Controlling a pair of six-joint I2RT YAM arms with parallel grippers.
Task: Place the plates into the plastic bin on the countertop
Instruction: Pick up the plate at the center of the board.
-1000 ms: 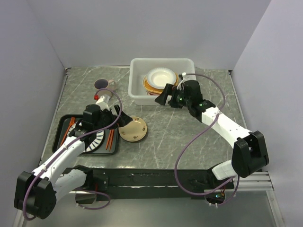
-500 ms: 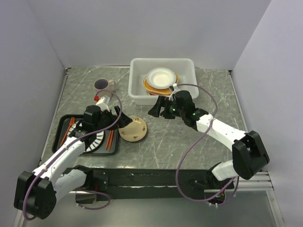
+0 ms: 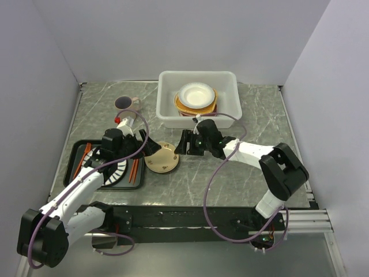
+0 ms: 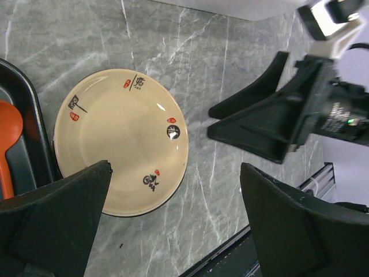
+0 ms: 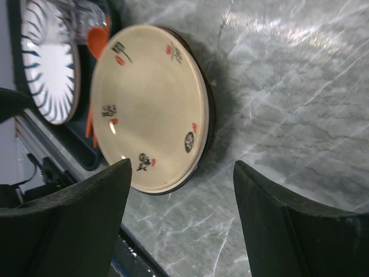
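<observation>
Bright even light; soft shadows; faint glare on countertop [image 5: 271, 34].

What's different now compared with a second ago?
The right pincer swung away from the plastic bin, leftward across the countertop, up to the small tan plate; it holds nothing. The left pincer, that plate and the stacked plates in the bin stayed put.

Glossy tan plate [image 5: 147, 107] (glazed ceramic, it seems) on smooth, marble-patterned countertop [image 5: 288, 69].
</observation>
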